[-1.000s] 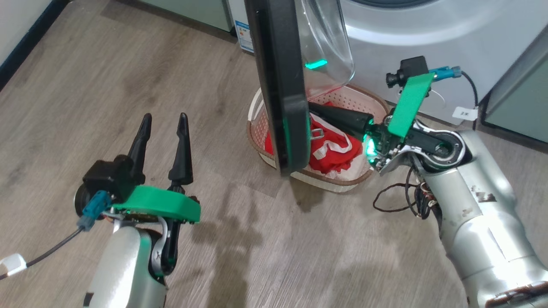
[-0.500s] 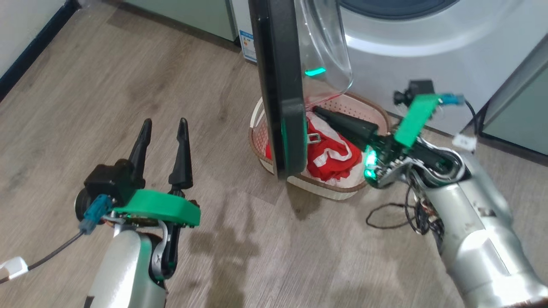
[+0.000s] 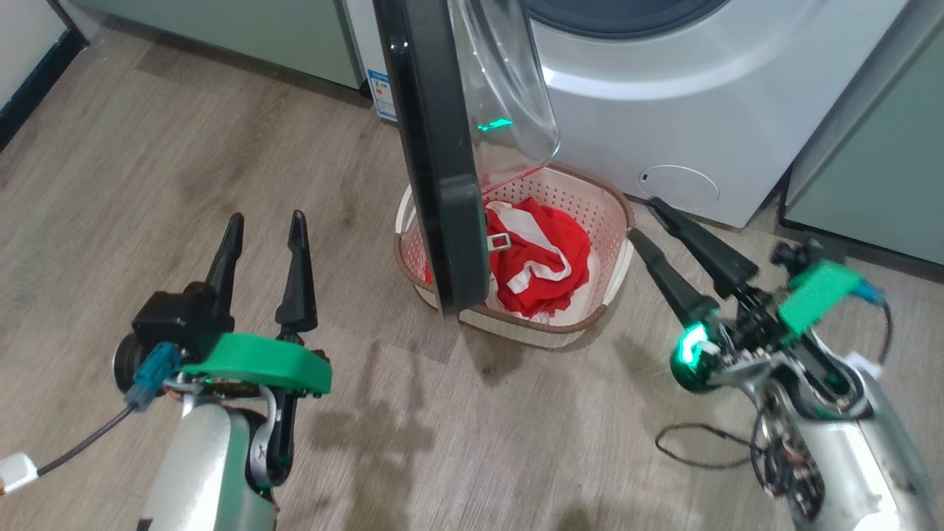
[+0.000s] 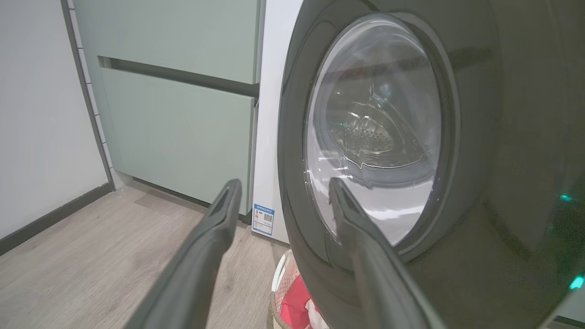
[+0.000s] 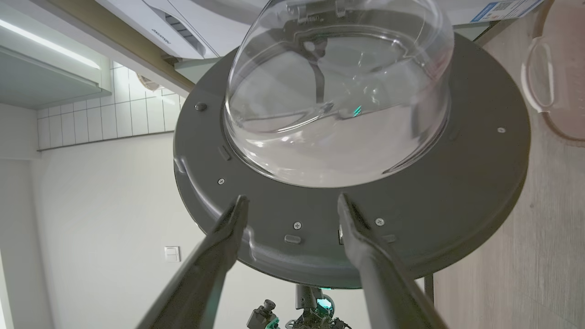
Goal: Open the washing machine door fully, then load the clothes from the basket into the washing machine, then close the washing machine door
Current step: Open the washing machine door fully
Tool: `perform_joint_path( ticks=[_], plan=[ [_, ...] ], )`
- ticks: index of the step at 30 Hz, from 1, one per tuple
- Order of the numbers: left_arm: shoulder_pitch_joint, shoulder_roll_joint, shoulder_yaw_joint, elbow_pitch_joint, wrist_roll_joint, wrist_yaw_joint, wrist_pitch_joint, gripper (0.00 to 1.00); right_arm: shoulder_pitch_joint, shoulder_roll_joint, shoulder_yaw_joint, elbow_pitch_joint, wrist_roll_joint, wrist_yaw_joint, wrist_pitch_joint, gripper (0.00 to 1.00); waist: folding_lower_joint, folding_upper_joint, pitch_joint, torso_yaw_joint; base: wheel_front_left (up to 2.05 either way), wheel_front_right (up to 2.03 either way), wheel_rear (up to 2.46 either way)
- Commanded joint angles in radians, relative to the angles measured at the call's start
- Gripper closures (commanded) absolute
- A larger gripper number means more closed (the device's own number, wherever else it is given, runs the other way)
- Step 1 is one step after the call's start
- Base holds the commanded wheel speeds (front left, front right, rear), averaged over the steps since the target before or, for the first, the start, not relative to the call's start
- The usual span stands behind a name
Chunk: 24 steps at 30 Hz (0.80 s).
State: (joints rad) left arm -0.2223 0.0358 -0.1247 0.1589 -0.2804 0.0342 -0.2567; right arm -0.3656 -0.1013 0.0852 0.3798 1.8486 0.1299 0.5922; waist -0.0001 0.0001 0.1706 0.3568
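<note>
The washing machine door (image 3: pixel 435 162) stands open and edge-on, its glass bowl facing the white washing machine (image 3: pixel 664 110). Partly under the door sits the cream basket (image 3: pixel 590 206) holding red and white clothes (image 3: pixel 542 258). My right gripper (image 3: pixel 644 219) is open and empty just right of the basket, fingers pointing up toward the machine. In the right wrist view the right gripper (image 5: pixel 292 200) faces the door's inner side (image 5: pixel 457 192). My left gripper (image 3: pixel 267 220) is open and empty over the floor, left of the door. The left gripper (image 4: pixel 283 184) faces the door's outer face (image 4: pixel 493 137).
Pale green cabinets (image 3: pixel 221 29) flank the machine on the left, and another cabinet (image 3: pixel 870 169) stands at the right. A round white flap (image 3: pixel 678 184) sits low on the machine front. A loose black cable (image 3: pixel 700 450) hangs by my right arm above the wood floor.
My right gripper has drawn back from the door to the basket's right side and opened, empty. The red clothes stay in the basket. The head camera has shifted; the left arm is still.
</note>
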Motion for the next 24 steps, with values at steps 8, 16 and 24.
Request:
perform_joint_path(
  ticks=[8,16,24],
  plan=[
    [-0.005,0.017,0.043,-0.025,0.017,-0.007,-0.005,0.00,0.164,-0.024,-0.067,-0.278,-0.210,0.001,-0.300,0.00,0.0001,-0.0001,-0.016,-0.009,0.00,0.00,0.00],
    [0.004,0.022,0.044,-0.017,0.024,-0.013,-0.005,0.00,0.189,-0.079,-0.108,-0.357,-0.731,0.001,-0.660,0.00,0.0001,-0.0001,-0.037,-0.016,0.00,0.00,0.00],
    [0.018,0.030,0.046,-0.021,0.026,-0.008,-0.005,0.00,0.168,-0.052,-0.129,-0.421,-1.263,0.001,-0.761,0.00,0.0001,-0.0001,-0.055,-0.021,0.00,0.00,0.00]
  ],
)
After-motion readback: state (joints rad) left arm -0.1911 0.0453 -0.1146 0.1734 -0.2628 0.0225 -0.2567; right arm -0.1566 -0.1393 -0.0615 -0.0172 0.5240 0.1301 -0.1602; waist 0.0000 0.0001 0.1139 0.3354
